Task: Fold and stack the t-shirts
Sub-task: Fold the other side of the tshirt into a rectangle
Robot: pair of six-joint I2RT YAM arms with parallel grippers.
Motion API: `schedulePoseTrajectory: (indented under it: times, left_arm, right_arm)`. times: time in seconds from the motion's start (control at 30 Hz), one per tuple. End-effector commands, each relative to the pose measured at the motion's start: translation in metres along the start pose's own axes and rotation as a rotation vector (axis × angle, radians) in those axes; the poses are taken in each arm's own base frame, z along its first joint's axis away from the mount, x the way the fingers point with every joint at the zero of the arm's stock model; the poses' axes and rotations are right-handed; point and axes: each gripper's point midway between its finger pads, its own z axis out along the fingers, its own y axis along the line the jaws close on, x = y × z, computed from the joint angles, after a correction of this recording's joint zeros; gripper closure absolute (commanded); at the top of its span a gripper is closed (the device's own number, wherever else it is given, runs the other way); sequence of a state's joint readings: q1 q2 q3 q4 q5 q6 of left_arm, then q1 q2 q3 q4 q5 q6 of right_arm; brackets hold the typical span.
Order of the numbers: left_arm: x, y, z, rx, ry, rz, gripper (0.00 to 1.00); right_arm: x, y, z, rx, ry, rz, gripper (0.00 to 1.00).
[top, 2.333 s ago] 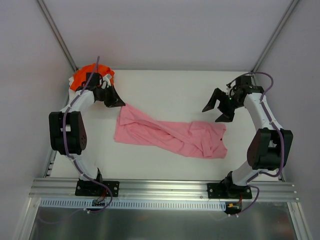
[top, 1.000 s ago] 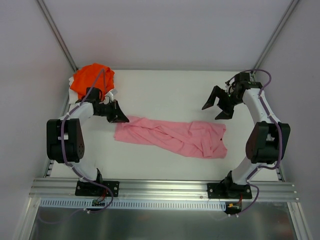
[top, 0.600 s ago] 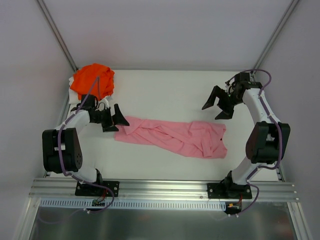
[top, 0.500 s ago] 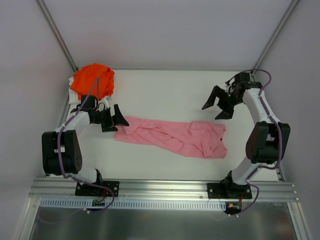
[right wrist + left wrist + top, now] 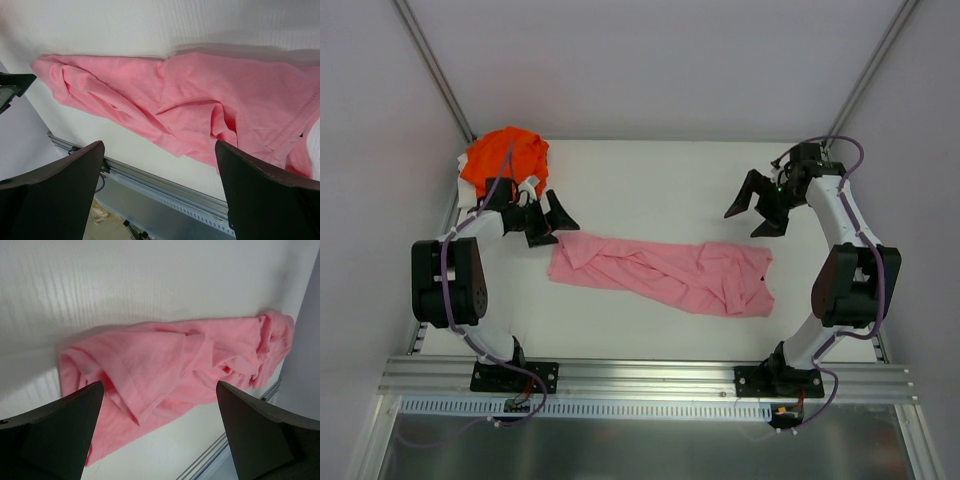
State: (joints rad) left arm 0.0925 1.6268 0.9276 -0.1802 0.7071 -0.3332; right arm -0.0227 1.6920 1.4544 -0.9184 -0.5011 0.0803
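A light pink t-shirt (image 5: 665, 274) lies crumpled in a long strip across the middle of the white table (image 5: 650, 175); the left wrist view (image 5: 170, 360) and the right wrist view (image 5: 190, 105) both look down on it. An orange t-shirt (image 5: 503, 156) is bunched at the table's far left corner. My left gripper (image 5: 552, 222) hovers open just above and left of the pink shirt's left end, holding nothing. My right gripper (image 5: 756, 209) stands open above the shirt's right end, apart from it and empty.
A bit of white cloth (image 5: 466, 188) shows under the orange shirt. An aluminium rail (image 5: 650, 375) runs along the table's near edge. Grey walls close in the back and both sides.
My left gripper let go of the pink shirt's left end and opened. The shirt's left end settled flat. The right arm stayed put.
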Motion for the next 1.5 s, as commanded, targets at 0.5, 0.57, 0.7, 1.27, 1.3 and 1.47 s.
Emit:
schedulePoseTrajectory:
  times: [0.5, 0.57, 0.7, 1.27, 1.3, 1.47]
  left_arm:
    - [-0.012, -0.024, 0.007, 0.089, 0.127, -0.009, 0.01]
    - [-0.009, -0.023, 0.007, 0.087, 0.144, -0.005, 0.01]
    - [-0.004, -0.023, 0.004, 0.082, 0.168, 0.004, 0.02]
    - [0.022, -0.008, 0.015, 0.009, 0.201, 0.035, 0.01]
    - [0.022, -0.006, 0.017, 0.006, 0.202, 0.031, 0.01]
    - [0.021, -0.007, 0.029, 0.008, 0.210, 0.041, 0.01]
  right_arm:
    - [0.013, -0.011, 0.004, 0.026, 0.006, 0.012, 0.00]
    - [0.021, -0.017, 0.007, 0.040, 0.022, 0.020, 0.00]
    - [0.027, -0.019, 0.007, 0.038, 0.017, 0.024, 0.01]
    - [0.025, -0.012, 0.001, 0.021, -0.014, 0.017, 0.01]
    - [0.025, -0.013, 0.001, 0.022, -0.012, 0.018, 0.00]
    - [0.026, -0.012, -0.002, 0.022, -0.017, 0.011, 0.00]
